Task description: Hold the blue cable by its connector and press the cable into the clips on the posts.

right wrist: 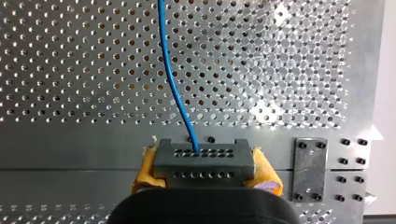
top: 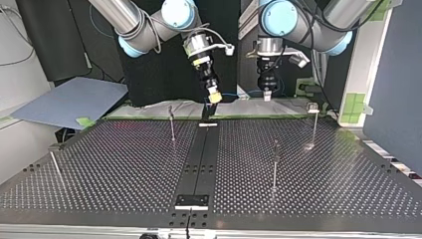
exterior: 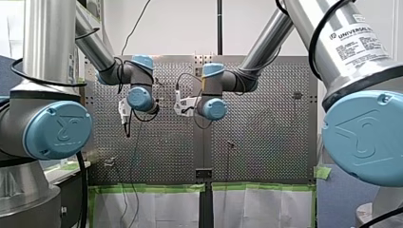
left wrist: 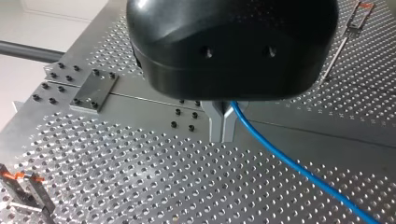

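Note:
The blue cable (right wrist: 173, 88) leaves a grey connector (right wrist: 201, 161) that my right gripper (right wrist: 205, 179) is shut on, gripped between its yellow pads (right wrist: 148, 170). In the top view this gripper (top: 214, 97) hangs above the table's far edge near the centre strip. My left gripper (left wrist: 222, 127) has its metal fingers shut on the blue cable (left wrist: 289, 161), which trails away over the perforated plate. It hangs (top: 267, 92) beside the right one, at the same far edge. Thin posts with clips stand on the table (top: 171, 122) (top: 275, 162) (top: 314, 119) (top: 53, 164).
In the left wrist view, a clip with orange parts (left wrist: 25, 189) stands near the gripper, and another post (left wrist: 351, 30) stands farther off. A dark centre strip (top: 201, 159) with a bolted plate (top: 191, 200) runs across the table. A blue-grey sheet (top: 69, 102) lies off the table's far corner.

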